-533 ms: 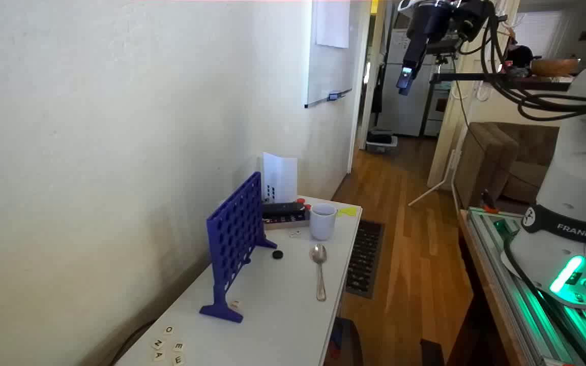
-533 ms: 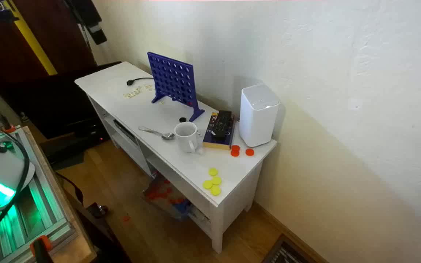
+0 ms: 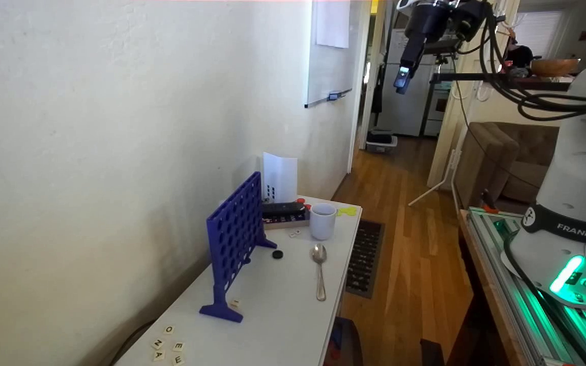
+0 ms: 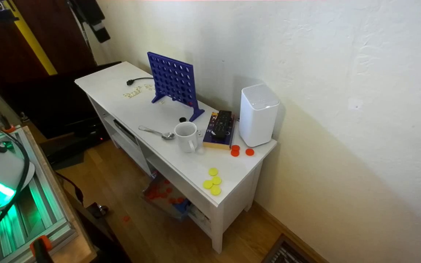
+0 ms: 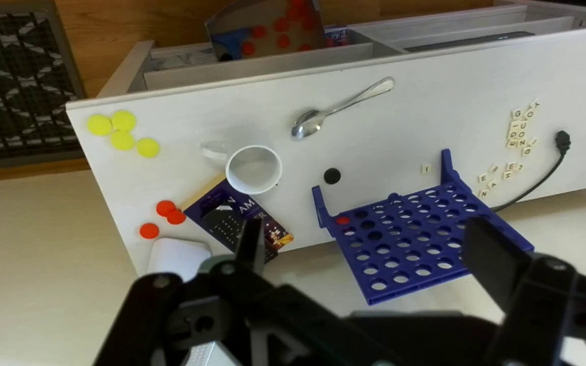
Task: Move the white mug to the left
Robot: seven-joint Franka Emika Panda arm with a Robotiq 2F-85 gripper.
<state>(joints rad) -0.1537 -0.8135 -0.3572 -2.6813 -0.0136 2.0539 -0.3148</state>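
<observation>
The white mug stands upright on the white desk in both exterior views (image 3: 322, 226) (image 4: 186, 139). In the wrist view the mug (image 5: 254, 170) shows its open rim, with its handle towards the yellow discs. My gripper is high above the desk, well apart from the mug, in both exterior views (image 3: 402, 81) (image 4: 102, 34). In the wrist view my gripper (image 5: 367, 239) has its two black fingers wide apart with nothing held between them. The mug lies beyond the left finger in that view.
The blue grid frame (image 4: 174, 78) stands by the wall. A spoon (image 4: 156, 132) lies beside the mug. A book (image 4: 216, 145) with a black remote (image 4: 222, 125), a tall white container (image 4: 258, 118), red discs (image 4: 249, 152) and yellow discs (image 4: 216, 180) are nearby. Letter tiles (image 5: 519, 127) lie farther along.
My gripper has shifted slightly, a little left in an exterior view and a little right in an exterior view from the opposite end. The mug and other objects have not moved.
</observation>
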